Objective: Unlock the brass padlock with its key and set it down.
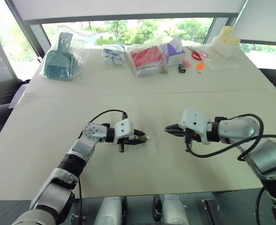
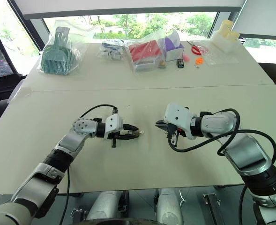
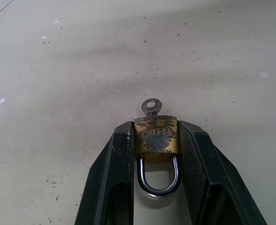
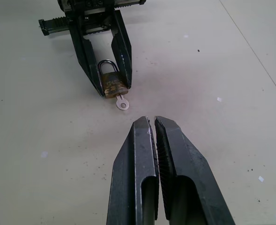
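Here, one small tarnished brass padlock (image 3: 156, 139) with silvery shackle, clamped between the left pincer's (image 1: 138, 138) black fingers above the pale tabletop (image 1: 142, 101). One silvery key (image 3: 151, 106) seated in it, pointing straight toward the right pincer (image 4: 152, 123), fully closed, empty, just short of it. One lock, one key.

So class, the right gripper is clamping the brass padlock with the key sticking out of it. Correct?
Not quite. The left gripper clamps the padlock, as the left wrist view shows; the key does stick out of it. The right gripper is shut on nothing.
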